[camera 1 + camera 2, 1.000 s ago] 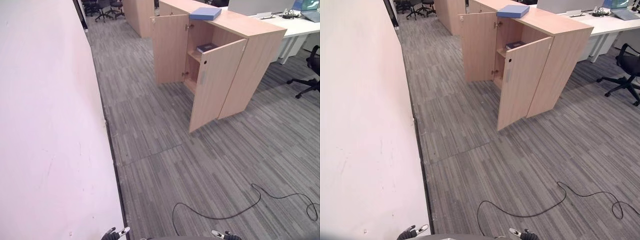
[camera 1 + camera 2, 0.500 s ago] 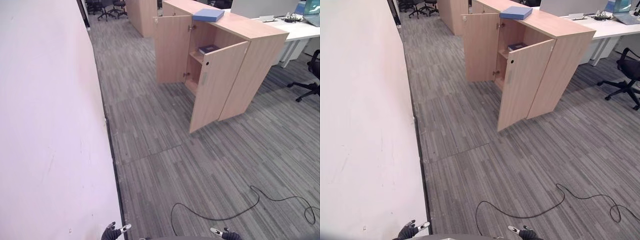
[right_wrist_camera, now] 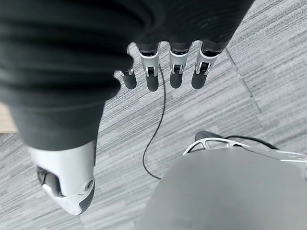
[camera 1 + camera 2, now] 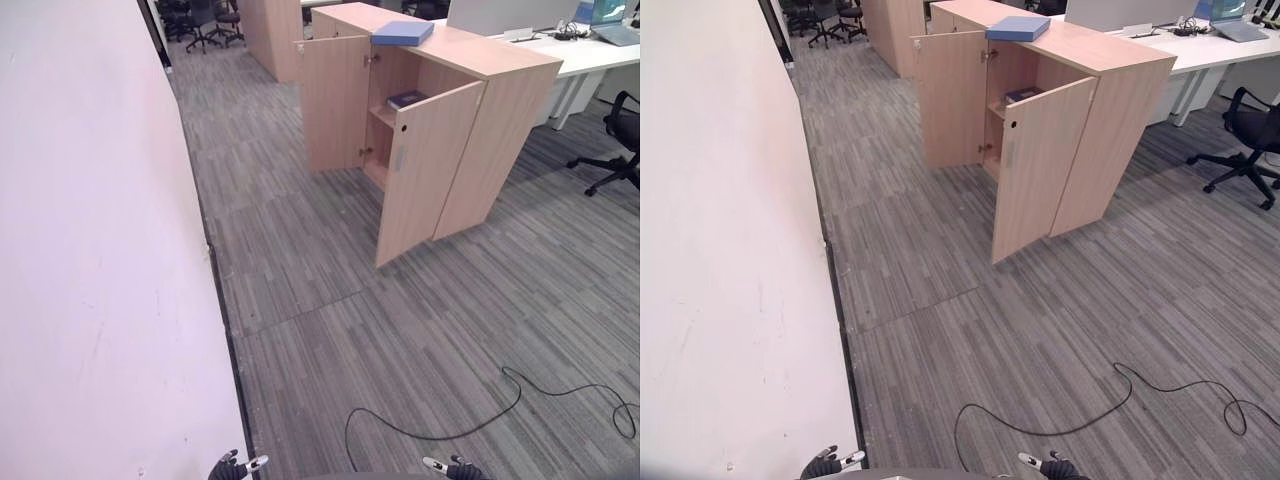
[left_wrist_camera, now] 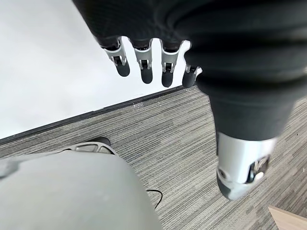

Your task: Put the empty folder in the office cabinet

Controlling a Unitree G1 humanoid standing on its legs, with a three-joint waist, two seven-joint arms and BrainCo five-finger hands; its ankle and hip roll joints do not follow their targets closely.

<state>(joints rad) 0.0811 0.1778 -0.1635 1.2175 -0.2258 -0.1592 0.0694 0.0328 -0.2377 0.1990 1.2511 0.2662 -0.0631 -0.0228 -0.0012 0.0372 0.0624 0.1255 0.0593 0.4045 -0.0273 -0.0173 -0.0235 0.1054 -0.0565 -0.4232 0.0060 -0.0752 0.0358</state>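
Observation:
A blue folder (image 4: 403,33) lies flat on top of the light wooden office cabinet (image 4: 498,120) at the far right, across the carpet from me. Both cabinet doors (image 4: 424,172) stand open, and a dark book (image 4: 407,99) rests on the upper shelf inside. My left hand (image 5: 148,62) hangs at my side with its fingers straight and nothing in it. My right hand (image 3: 168,67) hangs the same way, open and holding nothing. The tips of both hands peek in at the bottom edge of the eye views (image 4: 236,466) (image 4: 446,466).
A pale wall (image 4: 90,250) runs along my left side. Grey striped carpet (image 4: 330,300) stretches to the cabinet. A white desk (image 4: 590,50) stands behind the cabinet, a black office chair (image 4: 615,135) to its right, and more chairs (image 4: 200,15) at the far end.
The whole view has shifted slightly as the camera moved; the cabinet now sits a little more to the left. My hands stay hanging at my sides.

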